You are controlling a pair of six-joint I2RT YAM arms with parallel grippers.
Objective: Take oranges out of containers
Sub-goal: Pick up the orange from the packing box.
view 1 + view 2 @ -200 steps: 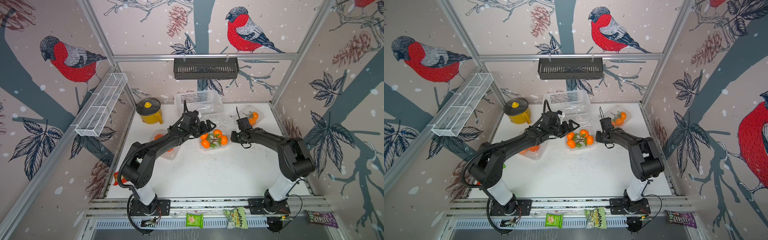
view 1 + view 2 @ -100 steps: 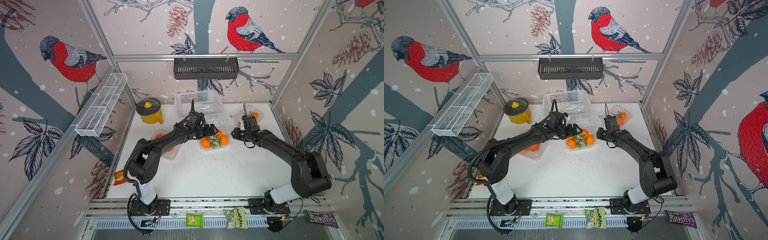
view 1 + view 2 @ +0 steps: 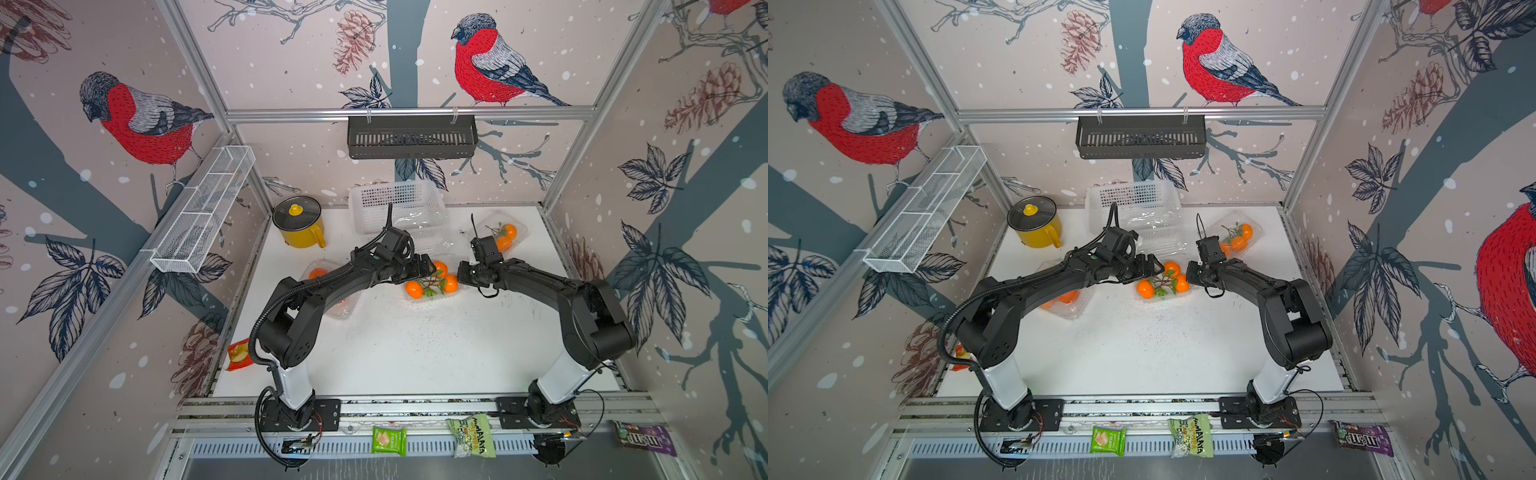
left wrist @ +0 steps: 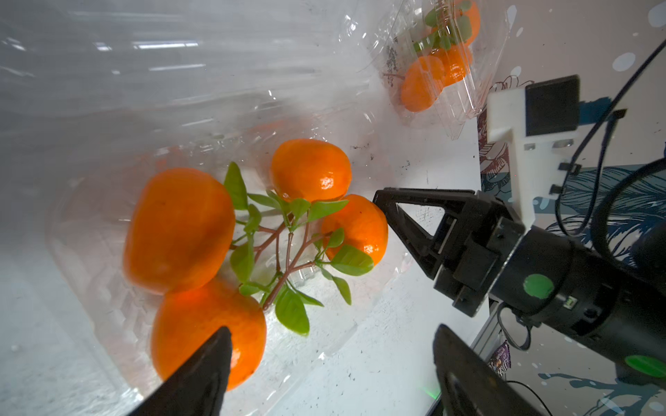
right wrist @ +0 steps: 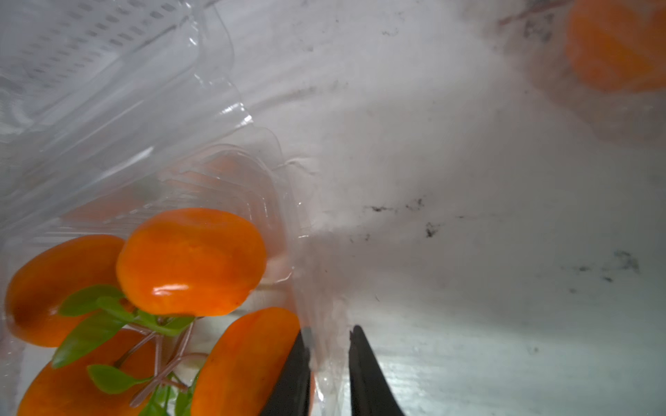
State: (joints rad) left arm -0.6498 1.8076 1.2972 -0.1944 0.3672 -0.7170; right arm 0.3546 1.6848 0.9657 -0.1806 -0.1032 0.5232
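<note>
An open clear container point(image 3: 432, 296) point(image 3: 1163, 296) stands mid-table with several leafy-stemmed oranges point(image 3: 414, 289) point(image 3: 1144, 288) in it. My left gripper point(image 3: 430, 268) point(image 4: 333, 329) hovers open over its near side; one fingertip point(image 4: 216, 345) overlaps an orange point(image 4: 205, 324), the other is over bare table. My right gripper point(image 3: 460, 272) point(image 5: 328, 329) is part open around the container's thin right wall point(image 5: 284, 216), just beside an orange point(image 5: 248, 356). A closed container point(image 3: 505, 232) with oranges lies at the back right. A third container point(image 3: 328, 276) with oranges shows partly under my left arm.
A white perforated basket point(image 3: 395, 199) with clear plastic in front of it stands at the back. A yellow lidded pot point(image 3: 299, 222) is at the back left. Snack packets point(image 3: 388, 440) lie along the front rail, and an orange packet point(image 3: 239, 353) lies at the left edge.
My right gripper has stayed at the middle container's right edge and narrowed its jaws around its wall. My left gripper has moved lower over the oranges, its jaws slightly narrower.
</note>
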